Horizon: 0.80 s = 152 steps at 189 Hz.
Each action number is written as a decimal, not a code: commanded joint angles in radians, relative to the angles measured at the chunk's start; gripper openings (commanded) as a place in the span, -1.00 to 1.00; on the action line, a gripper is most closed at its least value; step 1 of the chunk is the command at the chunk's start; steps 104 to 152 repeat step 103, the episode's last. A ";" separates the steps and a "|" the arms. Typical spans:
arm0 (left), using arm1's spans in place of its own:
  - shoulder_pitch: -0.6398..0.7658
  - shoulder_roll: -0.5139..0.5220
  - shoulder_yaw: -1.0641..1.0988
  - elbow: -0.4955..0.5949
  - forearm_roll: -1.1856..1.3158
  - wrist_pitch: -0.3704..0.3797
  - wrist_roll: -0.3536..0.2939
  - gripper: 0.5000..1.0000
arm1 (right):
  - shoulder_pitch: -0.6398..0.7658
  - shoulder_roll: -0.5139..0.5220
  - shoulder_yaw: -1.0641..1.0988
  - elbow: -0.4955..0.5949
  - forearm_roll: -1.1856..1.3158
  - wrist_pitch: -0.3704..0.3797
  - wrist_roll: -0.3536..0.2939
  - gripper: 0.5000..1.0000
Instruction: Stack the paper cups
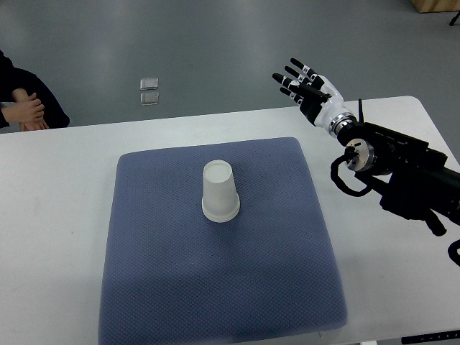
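Observation:
A white paper cup (pixel 219 190) stands upside down near the middle of the blue mat (pixel 158 273). It may be more than one cup nested, but I cannot tell. My right hand (pixel 302 85) is raised beyond the mat's far right corner, well clear of the cup, its fingers (pixel 287 81) spread and empty. Its black arm (pixel 402 169) comes in from the right edge. The left arm is out of sight.
The mat lies on a white table (pixel 50 215). A person sits at the far left with hands (pixel 23 111) clasped at the table's back edge. A small clear object (pixel 149 90) lies on the grey floor beyond the table.

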 commanded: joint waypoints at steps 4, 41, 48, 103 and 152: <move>0.000 0.000 -0.001 0.000 0.000 0.000 -0.001 1.00 | -0.015 0.001 0.000 0.000 -0.001 0.000 0.006 0.66; 0.000 0.000 0.000 0.000 0.000 0.000 -0.001 1.00 | -0.027 -0.002 0.000 0.000 -0.001 -0.003 0.029 0.66; 0.000 0.000 0.000 0.000 0.000 0.000 -0.001 1.00 | -0.027 -0.002 0.000 0.000 -0.001 -0.003 0.030 0.66; 0.000 0.000 -0.001 0.000 0.000 0.000 0.001 1.00 | -0.040 -0.002 0.000 -0.005 -0.001 -0.003 0.052 0.66; 0.000 0.000 -0.001 0.000 0.000 0.000 0.001 1.00 | -0.040 -0.002 0.000 -0.005 -0.001 -0.003 0.052 0.66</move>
